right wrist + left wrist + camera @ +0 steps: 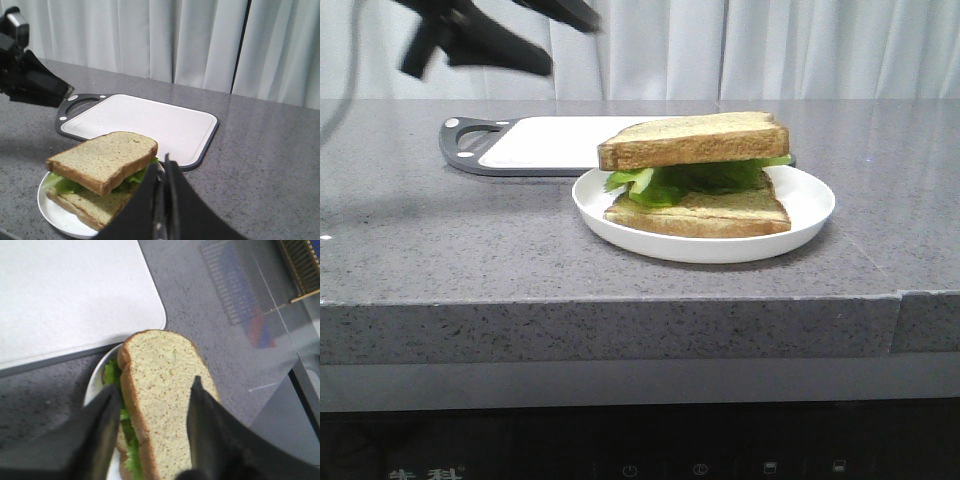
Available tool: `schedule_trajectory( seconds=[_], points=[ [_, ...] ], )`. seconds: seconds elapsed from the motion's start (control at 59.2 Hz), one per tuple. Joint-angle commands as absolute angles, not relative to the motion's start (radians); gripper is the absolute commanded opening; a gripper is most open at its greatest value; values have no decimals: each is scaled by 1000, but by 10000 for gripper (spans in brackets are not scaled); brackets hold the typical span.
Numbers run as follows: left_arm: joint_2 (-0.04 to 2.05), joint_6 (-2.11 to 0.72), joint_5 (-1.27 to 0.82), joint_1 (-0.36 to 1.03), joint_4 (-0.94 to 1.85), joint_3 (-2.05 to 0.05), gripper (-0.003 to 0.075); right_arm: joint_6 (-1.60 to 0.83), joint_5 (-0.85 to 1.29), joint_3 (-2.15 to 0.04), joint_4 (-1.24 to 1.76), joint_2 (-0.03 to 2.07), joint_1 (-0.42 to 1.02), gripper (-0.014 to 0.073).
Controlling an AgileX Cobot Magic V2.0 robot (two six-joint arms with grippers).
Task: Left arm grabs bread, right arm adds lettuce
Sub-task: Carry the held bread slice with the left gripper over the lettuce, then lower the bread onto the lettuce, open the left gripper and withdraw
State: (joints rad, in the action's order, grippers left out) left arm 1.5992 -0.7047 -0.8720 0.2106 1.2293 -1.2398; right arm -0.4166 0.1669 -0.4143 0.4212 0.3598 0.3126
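Your sandwich looks assembled: the bread (695,138) lies flat on the lettuce (695,180), over a lower slice (705,212) on the white plate (800,235), just in front of the cutting board (545,140); the left gripper (152,415) hangs above it, fingers wide apart and empty, straddling the slice's long axis; the right gripper (164,200) sits beside the plate, pinched closed, holding nothing visible.

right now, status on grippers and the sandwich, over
Left gripper open, empty, above the sandwich. Right gripper shut, empty. Top bread on lettuce, stacked on plate. Nothing in the way.
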Motion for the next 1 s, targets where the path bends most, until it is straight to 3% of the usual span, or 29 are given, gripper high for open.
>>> schedule_trajectory(
  seconds=[0.0,0.034,0.068,0.27,0.575,0.98],
  points=[
    [1497,-714,-896,170,1199,-1264,81,-417,82,-441,423,367,306,-60],
    [1474,-716,-896,158,1162,-1264,-13,-416,82,-441,423,367,306,-60],
    [1450,-719,-896,148,1126,-1264,-20,-416,82,-441,423,367,306,-60],
    [1218,-723,-718,144,903,-1164,-21,-415,117,-441,424,367,306,-60],
    [721,-764,-427,144,782,-782,-21,-415,129,-441,424,367,306,-60],
    [239,-757,-385,139,759,-467,-21,-415,129,-441,424,367,306,-60]
  ],
)
